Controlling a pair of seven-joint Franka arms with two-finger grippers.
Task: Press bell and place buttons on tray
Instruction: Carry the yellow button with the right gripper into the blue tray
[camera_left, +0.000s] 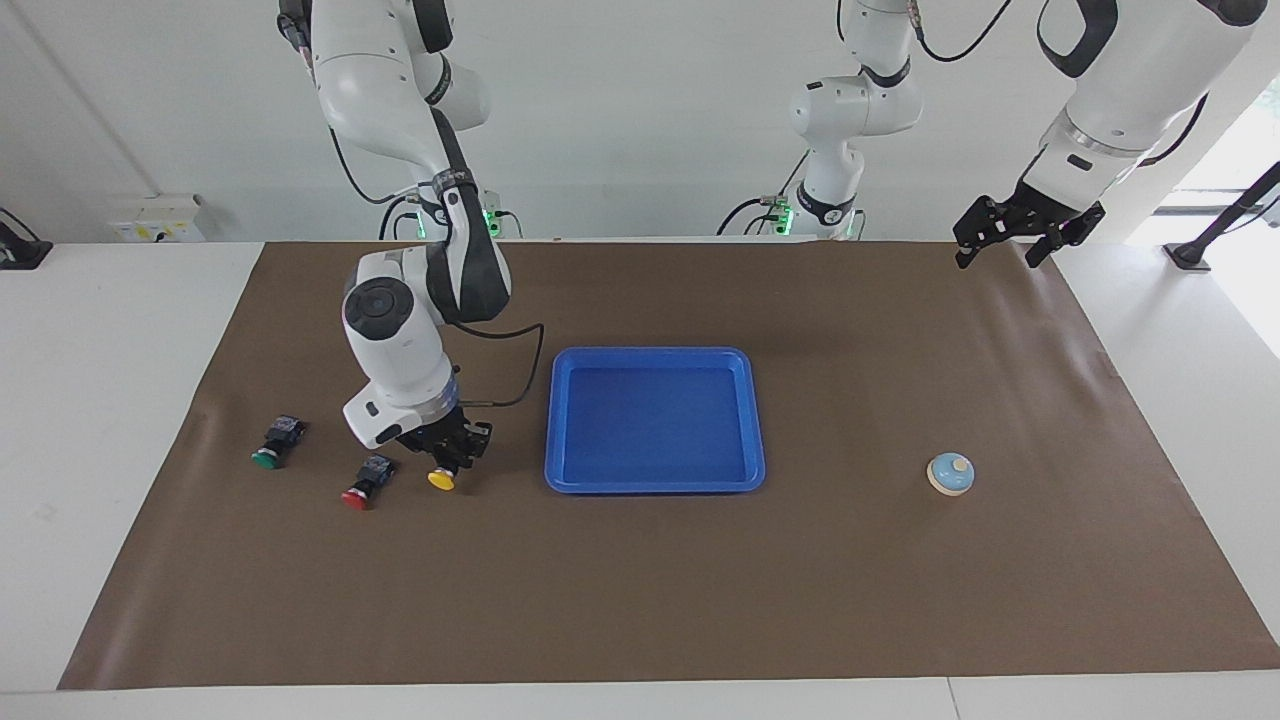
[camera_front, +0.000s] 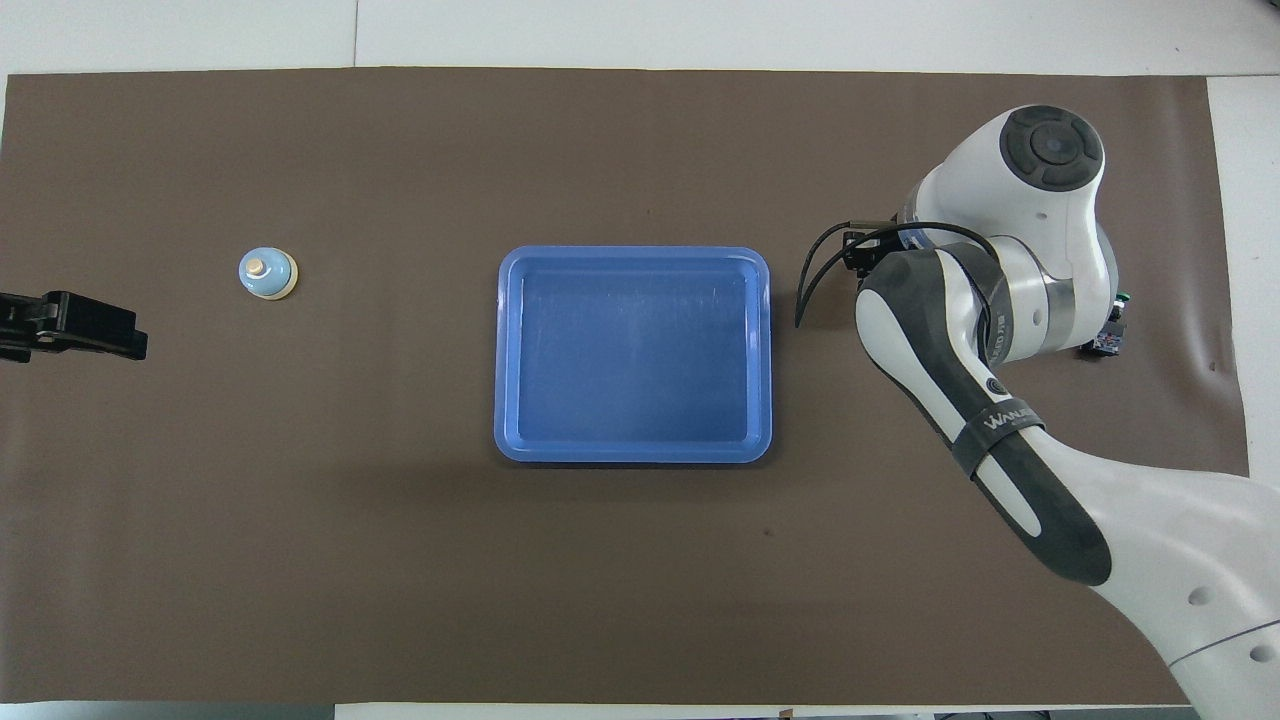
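Right gripper (camera_left: 447, 455) pinched on the yellow button (camera_left: 441, 479), black boxy body between the fingers, glossy round cap pointing away from the robots; the tray (camera_left: 655, 484), smooth blue plastic with a raised rim, lies just beside it toward the left arm's end, so the carry is short and sideways. Red button (camera_left: 356, 496) and green button (camera_left: 266, 459) lie on the brown mat toward the right arm's end. Left gripper (camera_left: 1003, 238) waits spread, high over the mat's edge by its base; the domed bell (camera_left: 950, 473) sits farther out, untouched.

You are in a robotics laboratory: white articulated robot arms (camera_left: 400, 330) stand at a white table (camera_left: 120, 400) with a brown paper mat (camera_left: 900, 350) before a plain white wall (camera_left: 620, 110).
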